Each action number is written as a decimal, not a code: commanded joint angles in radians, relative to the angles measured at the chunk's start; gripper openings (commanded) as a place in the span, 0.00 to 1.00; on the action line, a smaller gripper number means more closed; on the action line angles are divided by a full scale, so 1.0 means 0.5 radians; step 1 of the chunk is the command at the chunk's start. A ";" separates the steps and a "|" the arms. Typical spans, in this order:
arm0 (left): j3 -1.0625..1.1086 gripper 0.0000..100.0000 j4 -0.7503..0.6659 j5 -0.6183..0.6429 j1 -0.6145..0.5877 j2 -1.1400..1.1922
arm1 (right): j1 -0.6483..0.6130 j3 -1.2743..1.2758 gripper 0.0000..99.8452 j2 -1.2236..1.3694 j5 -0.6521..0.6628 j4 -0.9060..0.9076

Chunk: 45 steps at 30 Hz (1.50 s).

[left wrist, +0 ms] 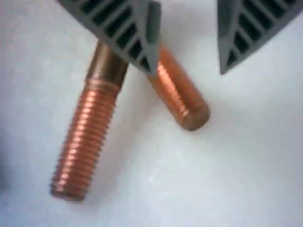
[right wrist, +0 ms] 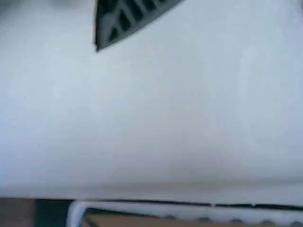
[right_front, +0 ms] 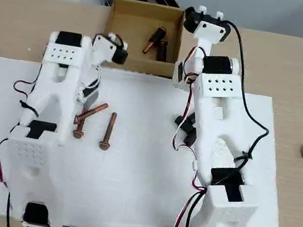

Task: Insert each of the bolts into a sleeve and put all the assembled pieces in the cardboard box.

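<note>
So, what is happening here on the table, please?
The left end effector hangs open over two copper bolts on the white sheet; a third bolt lies beside them. What looks like an assembled piece lies in the cardboard box. The right arm stands beside the box.

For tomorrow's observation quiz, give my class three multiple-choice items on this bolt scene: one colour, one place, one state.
1. What colour are the loose bolts on the white sheet? A blue; B green; C copper.
2. Where does the assembled piece lie? A on the white sheet; B in the cardboard box; C on the floor.
3. How is the left pincer? A open; B shut on a bolt; C shut on a sleeve.
Answers: 1 C, their threads shine copper; 2 B, the box walls surround it; 3 A, its fingers stand apart above two bolts.
</note>
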 commanded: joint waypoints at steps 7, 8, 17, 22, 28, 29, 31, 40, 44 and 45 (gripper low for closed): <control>0.342 0.08 0.071 -0.199 0.086 -0.430 | 0.014 -0.098 0.14 -0.130 -0.012 0.005; 0.388 0.08 0.071 -0.236 0.086 -0.473 | 0.014 -0.095 0.14 -0.130 -0.012 0.005; 0.704 0.08 0.068 -0.384 0.083 -0.632 | 0.005 -0.095 0.14 -0.130 -0.015 0.005; 0.747 0.08 0.058 -0.390 0.083 -0.601 | 0.002 -0.095 0.14 -0.130 -0.015 0.005; 0.738 0.08 -0.040 -0.387 0.055 -0.325 | 0.002 -0.095 0.14 -0.130 -0.015 0.008; 0.738 0.08 -0.058 -0.387 0.052 -0.285 | 0.002 -0.095 0.14 -0.130 -0.015 0.008; 0.735 0.08 -0.101 -0.387 0.052 -0.224 | 0.002 -0.095 0.14 -0.130 -0.015 0.008; 0.664 0.08 -0.058 -0.393 0.037 -0.203 | 0.002 -0.095 0.14 -0.130 -0.015 0.008; 0.453 0.08 0.058 -0.384 0.049 -0.206 | 0.002 -0.095 0.14 -0.130 -0.015 0.008; 0.407 0.08 0.061 -0.371 0.052 -0.206 | 0.002 -0.095 0.14 -0.130 -0.015 0.008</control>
